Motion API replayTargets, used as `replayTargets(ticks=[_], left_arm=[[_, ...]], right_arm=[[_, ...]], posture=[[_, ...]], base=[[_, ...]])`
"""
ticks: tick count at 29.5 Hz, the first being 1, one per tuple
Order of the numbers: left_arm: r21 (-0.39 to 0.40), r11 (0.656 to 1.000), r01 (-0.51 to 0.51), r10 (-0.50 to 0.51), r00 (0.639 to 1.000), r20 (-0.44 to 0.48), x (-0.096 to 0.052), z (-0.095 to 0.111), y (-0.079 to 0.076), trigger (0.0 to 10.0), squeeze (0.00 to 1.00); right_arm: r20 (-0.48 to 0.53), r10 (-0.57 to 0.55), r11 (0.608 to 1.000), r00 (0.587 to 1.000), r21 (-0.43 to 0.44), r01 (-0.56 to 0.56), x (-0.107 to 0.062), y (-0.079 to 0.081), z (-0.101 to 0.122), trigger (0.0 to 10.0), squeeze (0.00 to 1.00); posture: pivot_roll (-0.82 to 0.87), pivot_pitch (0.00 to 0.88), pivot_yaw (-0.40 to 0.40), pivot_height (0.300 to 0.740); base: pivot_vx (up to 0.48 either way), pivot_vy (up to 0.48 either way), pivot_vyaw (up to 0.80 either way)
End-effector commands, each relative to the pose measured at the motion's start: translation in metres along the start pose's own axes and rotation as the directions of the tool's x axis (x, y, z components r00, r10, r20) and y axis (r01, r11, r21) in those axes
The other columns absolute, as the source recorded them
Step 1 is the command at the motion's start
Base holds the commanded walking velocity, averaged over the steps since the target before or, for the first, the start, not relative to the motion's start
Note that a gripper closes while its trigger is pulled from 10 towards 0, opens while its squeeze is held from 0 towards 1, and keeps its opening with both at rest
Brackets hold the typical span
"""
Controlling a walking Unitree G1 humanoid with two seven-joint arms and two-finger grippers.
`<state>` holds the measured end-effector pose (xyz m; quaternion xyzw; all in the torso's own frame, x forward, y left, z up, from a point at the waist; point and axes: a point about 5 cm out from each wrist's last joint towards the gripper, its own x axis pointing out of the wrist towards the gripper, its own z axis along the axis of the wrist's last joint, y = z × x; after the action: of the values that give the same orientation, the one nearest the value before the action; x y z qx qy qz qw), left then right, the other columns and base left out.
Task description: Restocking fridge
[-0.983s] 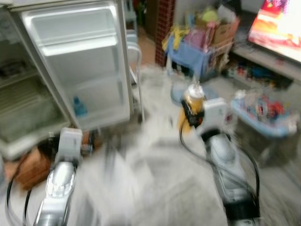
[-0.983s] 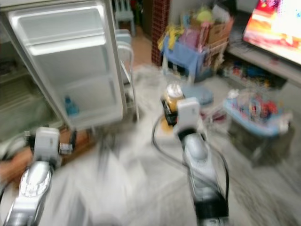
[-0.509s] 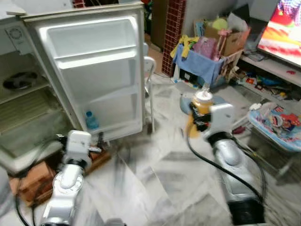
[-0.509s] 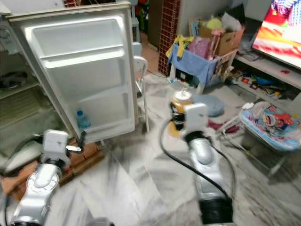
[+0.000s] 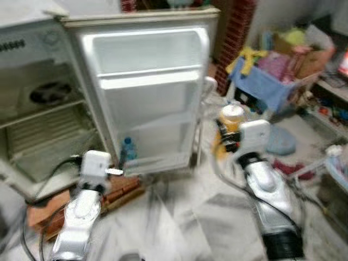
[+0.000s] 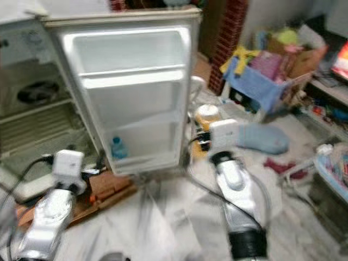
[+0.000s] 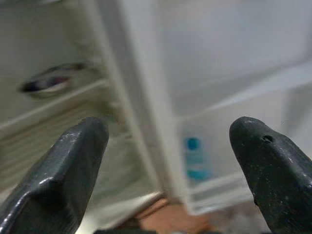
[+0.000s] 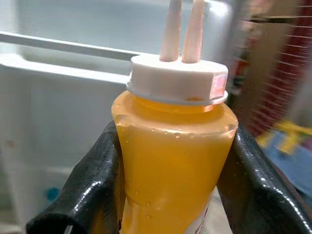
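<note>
Right gripper (image 8: 170, 165) clamped on sauce bottle (image 8: 173, 146), upright, right of open fridge door (image 5: 147, 98). Left gripper (image 7: 170, 146) spread, empty. Risk: view blurred, bottle may clip door edge or squeeze out of grip.

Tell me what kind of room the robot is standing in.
Most likely a lived-in family living room: a small fridge stands open on a marble-patterned floor, with a cardboard box of toys and a low media shelf beside it.
</note>
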<state>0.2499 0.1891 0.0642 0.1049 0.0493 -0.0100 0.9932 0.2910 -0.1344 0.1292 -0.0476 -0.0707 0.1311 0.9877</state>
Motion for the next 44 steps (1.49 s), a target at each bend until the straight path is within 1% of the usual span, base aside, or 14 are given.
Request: replayTargets(ticks=[1, 5, 6, 12, 16, 21, 26, 28, 29, 30, 31, 34, 40, 44], left_arm=[[-0.024, 0.999, 0.021, -0.021, 1.000, 0.006, 0.001, 0.002, -0.007, 10.0, 0.00], [-0.044, 0.998, 0.032, -0.032, 0.999, 0.015, 0.002, 0.004, -0.009, 10.0, 0.00], [-0.047, 0.998, 0.031, -0.031, 0.999, -0.010, 0.002, 0.002, -0.011, 10.0, 0.00], [-0.060, 0.996, 0.058, -0.058, 0.998, 0.008, 0.001, 0.003, -0.013, 10.0, 0.00], [-0.069, 0.996, 0.056, -0.055, 0.998, 0.027, -0.005, 0.005, -0.013, 10.0, 0.00], [-0.054, 0.998, 0.038, -0.038, 0.999, 0.009, -0.015, 0.004, -0.011, 10.0, 0.00], [-0.058, 0.998, 0.038, -0.040, 0.999, -0.020, -0.031, -0.002, -0.010, 10.0, 0.00], [-0.111, 0.994, -0.013, 0.005, 0.997, -0.077, -0.037, -0.005, -0.007, 10.0, 0.00], [-0.111, 0.994, -0.013, 0.005, 0.997, -0.077, -0.037, -0.005, -0.007, 10.0, 0.00], [-0.141, 0.990, -0.024, 0.012, 0.996, -0.088, -0.040, -0.004, -0.007, 10.0, 0.00], [-0.136, 0.991, -0.011, -0.001, 0.996, -0.087, -0.045, -0.001, -0.009, 10.0, 0.00], [-0.125, 0.992, 0.017, -0.030, 0.995, -0.097, -0.052, -0.003, -0.013, 10.0, 0.00], [-0.120, 0.993, 0.017, -0.030, 0.994, -0.108, -0.050, -0.004, -0.015, 10.0, 0.00], [-0.143, 0.990, -0.015, -0.004, 0.992, -0.129, -0.044, -0.002, -0.011, 10.0, 0.00]], right_arm=[[0.018, -0.036, 0.999, 0.999, -0.022, 0.037, -0.002, -0.012, 0.005, 10.0, 0.00], [0.018, -0.033, 0.999, 0.999, -0.022, 0.034, -0.002, -0.012, 0.005, 10.0, 0.00], [0.016, -0.039, 0.999, 0.999, -0.022, 0.039, -0.002, -0.013, 0.004, 10.0, 0.00], [0.013, -0.046, 0.999, 0.999, -0.022, 0.046, -0.003, -0.013, 0.003, 10.0, 0.00], [0.006, -0.053, 0.998, 0.999, -0.020, 0.054, -0.005, -0.015, 0.001, 10.0, 0.00], [0.005, -0.063, 0.998, 0.998, 0.004, 0.063, -0.006, -0.016, 0.000, 10.0, 0.00], [-0.017, -0.033, 0.999, 0.999, 0.020, 0.034, -0.010, -0.016, -0.003, 10.0, 0.00], [-0.029, 0.004, 0.999, 1.000, 0.031, -0.004, -0.018, -0.016, -0.005, 10.0, 0.00], [-0.029, 0.004, 0.999, 1.000, 0.031, -0.004, -0.018, -0.016, -0.005, 10.0, 0.00], [-0.033, 0.014, 0.999, 0.999, 0.032, -0.013, -0.021, -0.017, -0.005, 10.0, 0.00], [-0.044, 0.035, 0.999, 0.998, 0.040, -0.033, -0.028, -0.018, -0.007, 10.0, 0.00], [-0.066, 0.056, 0.996, 0.996, 0.066, -0.052, -0.035, -0.018, -0.011, 10.0, 0.00], [-0.067, 0.100, 0.988, 0.993, 0.122, -0.092, -0.036, -0.011, -0.012, 10.0, 0.00], [-0.066, 0.173, 0.973, 0.983, 0.165, -0.161, -0.034, 0.004, -0.012, 10.0, 0.00]], posture=[[0.06, 0.008, -0.009, 0.740], [0.06, 0.008, -0.006, 0.740], [0.06, 0.008, -0.004, 0.740], [0.06, 0.002, -0.001, 0.740], [0.06, 0.000, 0.002, 0.740], [0.06, 0.000, 0.002, 0.740], [0.08, 0.000, 0.002, 0.740], [0.08, 0.000, 0.000, 0.740], [0.08, 0.000, 0.000, 0.740], [0.08, 0.000, -0.002, 0.740], [0.08, 0.000, -0.002, 0.740], [0.09, 0.001, -0.005, 0.740], [0.08, 0.004, -0.001, 0.740], [0.08, 0.006, 0.003, 0.740]], base=[[0.428, 0.000, 0.80], [0.382, 0.278, 0.74], [0.334, 0.345, 0.41], [0.319, 0.313, 0.00], [0.000, 0.000, 0.00], [0.000, 0.000, 0.00], [0.000, 0.000, 0.00], [0.000, 0.000, 0.00], [0.000, 0.000, 0.00], [0.000, 0.000, 0.00], [0.000, 0.000, 0.00], [0.000, 0.000, 0.00], [0.000, 0.000, 0.00], [0.000, 0.000, 0.00]])
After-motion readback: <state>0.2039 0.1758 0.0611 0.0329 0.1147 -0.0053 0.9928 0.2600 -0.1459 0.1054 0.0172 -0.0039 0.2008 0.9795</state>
